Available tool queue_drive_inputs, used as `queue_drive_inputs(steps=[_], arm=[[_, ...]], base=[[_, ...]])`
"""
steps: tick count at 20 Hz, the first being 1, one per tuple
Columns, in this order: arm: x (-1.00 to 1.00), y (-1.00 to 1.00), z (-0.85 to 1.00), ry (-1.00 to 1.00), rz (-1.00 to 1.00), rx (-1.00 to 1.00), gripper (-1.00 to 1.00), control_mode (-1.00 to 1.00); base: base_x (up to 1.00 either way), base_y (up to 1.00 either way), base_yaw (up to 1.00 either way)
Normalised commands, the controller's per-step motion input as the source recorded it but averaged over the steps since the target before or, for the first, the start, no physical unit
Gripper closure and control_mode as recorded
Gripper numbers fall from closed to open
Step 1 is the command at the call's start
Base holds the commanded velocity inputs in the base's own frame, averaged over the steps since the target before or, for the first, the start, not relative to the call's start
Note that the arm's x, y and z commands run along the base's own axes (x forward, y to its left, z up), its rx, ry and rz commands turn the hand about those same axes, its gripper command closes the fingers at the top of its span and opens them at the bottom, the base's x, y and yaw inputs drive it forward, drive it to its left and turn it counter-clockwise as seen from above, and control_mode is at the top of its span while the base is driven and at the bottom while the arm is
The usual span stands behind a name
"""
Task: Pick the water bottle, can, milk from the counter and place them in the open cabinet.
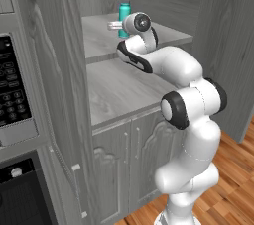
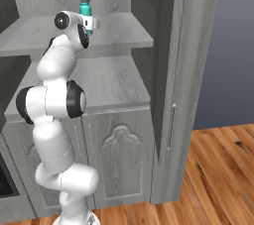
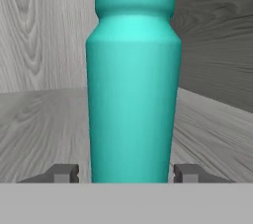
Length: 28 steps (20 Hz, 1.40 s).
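Smooth teal water bottle (image 3: 132, 85) with a rounded shoulder stands upright on the grey wood-grain shelf (image 1: 101, 33) of the open cabinet (image 2: 163, 70), centre frame; gripper (image 3: 127, 172) fingers spread on either side of its base.

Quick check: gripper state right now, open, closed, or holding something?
Gripper: fingers either side of the water bottle on the open cabinet shelf; gripping or just released cannot be told.
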Motion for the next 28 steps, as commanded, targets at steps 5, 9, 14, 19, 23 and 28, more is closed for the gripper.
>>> queue_drive_inputs(steps=[5, 9, 14, 19, 23, 28], arm=[[-0.1, 0.0, 0.0, 0.0, 0.0, 0.0, -1.0, -1.0], [-0.36, 0.0, 0.0, 0.0, 0.0, 0.0, -1.0, -1.0], [-0.68, -0.03, 0.0, 0.02, -0.01, 0.0, -1.0, -1.0], [-0.67, -0.05, 0.01, 0.0, -0.03, 0.0, -1.0, -1.0], [-0.57, -0.16, 0.17, 0.0, -0.05, 0.0, -1.0, -1.0], [-0.49, -0.2, 0.39, 0.13, -0.06, 0.01, -1.0, -1.0]], base=[[0.0, 0.0, 0.0], [0.0, 0.0, 0.0], [0.0, 0.0, 0.0], [0.0, 0.0, 0.0], [0.0, 0.0, 0.0], [0.0, 0.0, 0.0]])
